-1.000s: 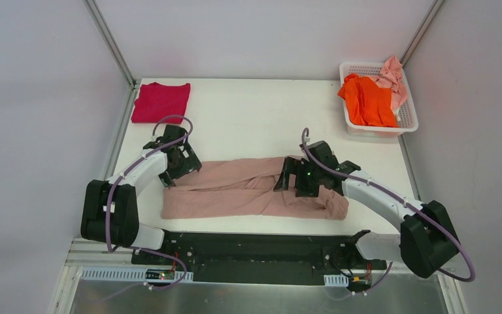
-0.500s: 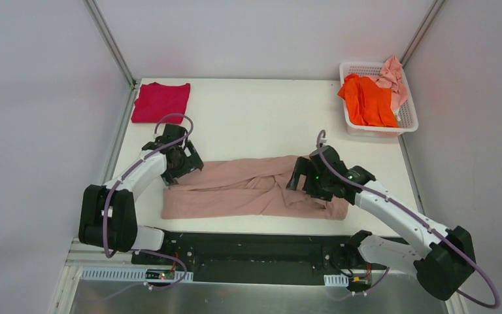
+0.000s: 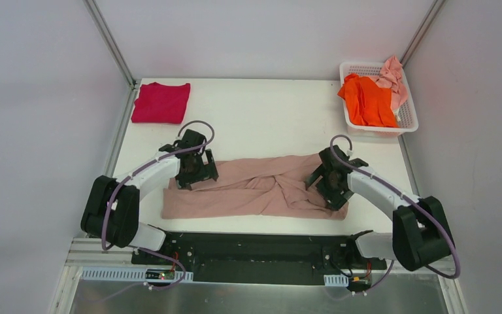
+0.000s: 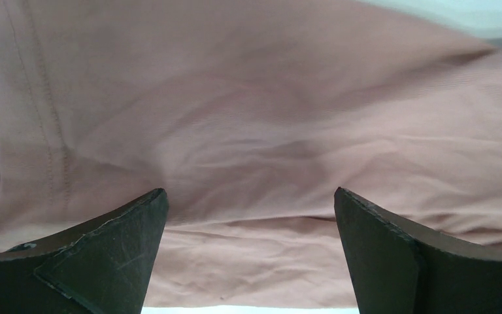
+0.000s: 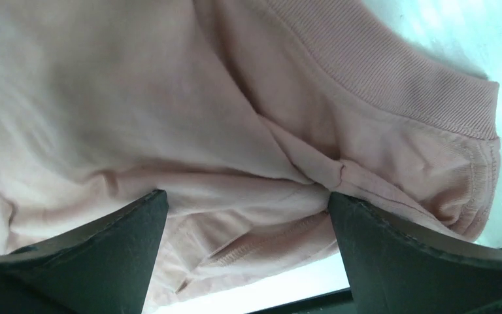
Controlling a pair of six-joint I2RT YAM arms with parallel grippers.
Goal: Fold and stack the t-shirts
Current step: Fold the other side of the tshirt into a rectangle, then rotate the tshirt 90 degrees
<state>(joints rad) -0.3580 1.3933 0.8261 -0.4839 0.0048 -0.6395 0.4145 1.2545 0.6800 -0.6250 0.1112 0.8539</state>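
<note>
The large dusty-pink beige t-shirt [image 3: 255, 190] lies folded into a long band near the table's front. My left gripper [image 3: 196, 171] is open just over its left part; its cloth [image 4: 248, 131] fills the left wrist view between the fingers [image 4: 104, 248]. My right gripper [image 3: 330, 184] is open over the right end, where the ribbed collar [image 5: 392, 72] and bunched folds show. The crimson-magenta t-shirt [image 3: 161, 102] lies folded at the back left. The bright orange t-shirt [image 3: 367, 99] and the pale pink t-shirt [image 3: 392, 77] are heaped in the basket.
The white plastic lattice basket [image 3: 410, 120] stands at the back right corner. Metal frame posts [image 3: 110, 40] rise at both back corners. The table's black front rail [image 3: 255, 245] runs below the beige t-shirt.
My left gripper moved right, onto the beige t-shirt's left part. My right gripper moved right toward the shirt's right end. The shirt's upper flap has not moved.
</note>
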